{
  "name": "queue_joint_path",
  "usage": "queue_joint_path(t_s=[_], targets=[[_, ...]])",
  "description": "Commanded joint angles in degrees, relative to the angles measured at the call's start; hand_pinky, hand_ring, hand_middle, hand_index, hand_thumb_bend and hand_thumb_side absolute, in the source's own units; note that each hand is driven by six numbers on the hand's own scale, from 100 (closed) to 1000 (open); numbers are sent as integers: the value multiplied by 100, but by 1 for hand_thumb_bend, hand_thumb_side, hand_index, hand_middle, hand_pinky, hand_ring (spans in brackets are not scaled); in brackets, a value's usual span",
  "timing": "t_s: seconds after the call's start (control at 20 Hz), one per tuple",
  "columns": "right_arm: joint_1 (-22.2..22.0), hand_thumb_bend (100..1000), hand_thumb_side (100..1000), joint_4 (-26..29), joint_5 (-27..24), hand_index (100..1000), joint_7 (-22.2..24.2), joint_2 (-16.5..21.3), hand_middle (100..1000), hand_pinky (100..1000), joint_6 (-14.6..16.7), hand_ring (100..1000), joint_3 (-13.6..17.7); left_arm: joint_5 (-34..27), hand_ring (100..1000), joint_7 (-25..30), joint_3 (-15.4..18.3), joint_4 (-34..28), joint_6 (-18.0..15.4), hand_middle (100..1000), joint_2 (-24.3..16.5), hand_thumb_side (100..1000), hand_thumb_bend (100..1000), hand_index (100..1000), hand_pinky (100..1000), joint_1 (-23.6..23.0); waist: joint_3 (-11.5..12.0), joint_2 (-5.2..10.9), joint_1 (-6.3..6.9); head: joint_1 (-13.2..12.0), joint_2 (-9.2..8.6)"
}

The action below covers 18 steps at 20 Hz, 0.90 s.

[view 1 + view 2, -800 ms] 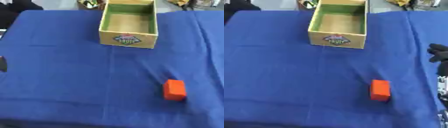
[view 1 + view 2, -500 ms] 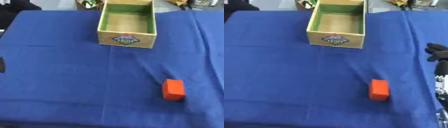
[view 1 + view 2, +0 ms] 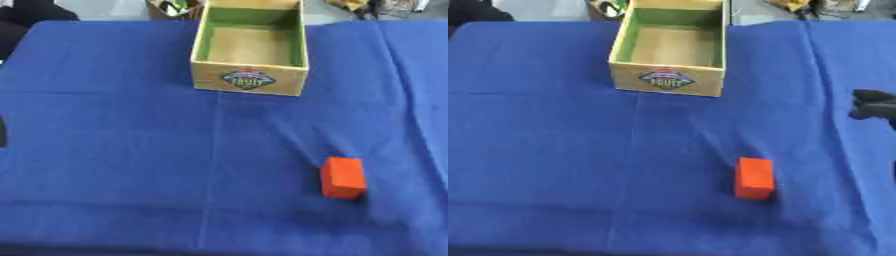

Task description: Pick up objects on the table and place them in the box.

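- Box point(image 3: 251, 47) is seen empty, top centre.
- Orange block point(image 3: 342, 177) is left on blue surface point(image 3: 114, 150), lower right, ungrasped.
- Right hand point(image 3: 875, 104) is glimpsed at right edge; finger state cannot be told.

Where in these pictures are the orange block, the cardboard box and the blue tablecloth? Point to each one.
orange block point(image 3: 342, 177): left eye view, on its top face.
cardboard box point(image 3: 248, 78): left eye view, on its front wall, at the printed label.
blue tablecloth point(image 3: 544, 150): right eye view, on a bare stretch left of the block.
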<state>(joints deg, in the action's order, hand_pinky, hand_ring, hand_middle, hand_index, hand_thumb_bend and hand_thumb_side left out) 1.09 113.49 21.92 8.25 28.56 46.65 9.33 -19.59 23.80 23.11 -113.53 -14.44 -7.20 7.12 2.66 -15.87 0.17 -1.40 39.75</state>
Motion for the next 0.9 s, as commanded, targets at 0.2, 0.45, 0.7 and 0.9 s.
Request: queue_joint_path(t_s=[0.2, 0.45, 0.7, 0.9], targets=[[273, 475, 1000, 110, 2590, 904, 293, 1036, 779, 795, 483, 831, -131, 20, 309, 52, -22, -107, -5, 415, -168, 1000, 100, 724, 236, 5, 53, 101, 3, 36, -25], [483, 743, 1000, 110, 3461, 905, 1170, 1070, 756, 770, 371, 822, -593, 8, 309, 84, -45, -107, 8, 415, -167, 1000, 100, 724, 236, 11, 77, 94, -5, 56, -62], [756, 755, 1000, 110, 3369, 905, 1840, 926, 744, 762, 255, 825, -841, 4, 309, 110, -59, -107, 19, 415, -165, 1000, 100, 725, 235, 13, 76, 87, -8, 52, -80], [964, 748, 1000, 110, 3158, 898, 2062, 868, 712, 746, 59, 810, -862, 10, 309, 119, -62, -107, 30, 415, -166, 1000, 100, 725, 235, 9, 62, 90, -19, 36, -57]])
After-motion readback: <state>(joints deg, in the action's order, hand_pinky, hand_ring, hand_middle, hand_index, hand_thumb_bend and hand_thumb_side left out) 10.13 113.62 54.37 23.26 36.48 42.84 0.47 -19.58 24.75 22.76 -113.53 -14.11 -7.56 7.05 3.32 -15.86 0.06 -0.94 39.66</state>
